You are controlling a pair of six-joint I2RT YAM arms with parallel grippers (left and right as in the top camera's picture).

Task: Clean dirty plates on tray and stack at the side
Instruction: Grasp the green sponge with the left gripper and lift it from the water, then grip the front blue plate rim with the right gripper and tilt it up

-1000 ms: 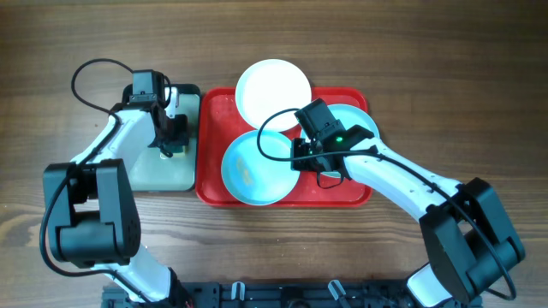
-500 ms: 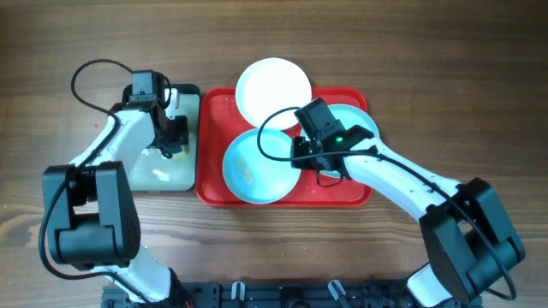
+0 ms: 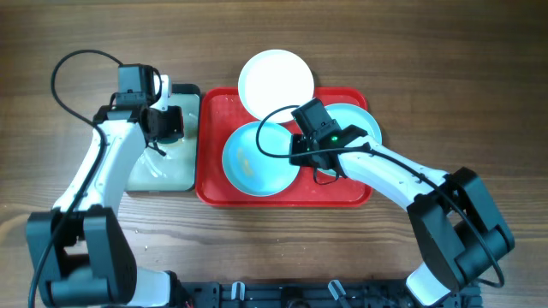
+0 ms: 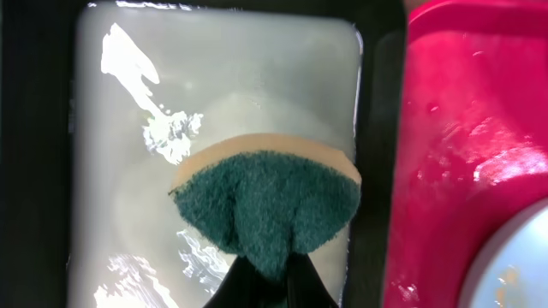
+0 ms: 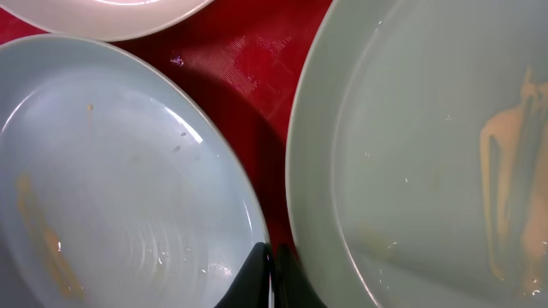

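Judging by the layout, scrubbing is about to start. On the red tray [image 3: 300,193] lie the smeared left aqua plate [image 3: 253,162] and right aqua plate [image 3: 364,124], with the white plate [image 3: 275,79] overhanging its far rim. The right gripper [image 5: 271,272] pinches the left aqua plate's rim, jaws narrow. The left gripper [image 4: 272,275] clamps the green sponge [image 4: 265,201] over the greenish tray [image 3: 163,171]. Next, the sponge must cross to that plate.

A wooden table [image 3: 445,60] carries a pale, dark-rimmed tray [image 3: 163,173], wet and glinting. Over it is a green sponge [image 4: 265,205], tan-backed.
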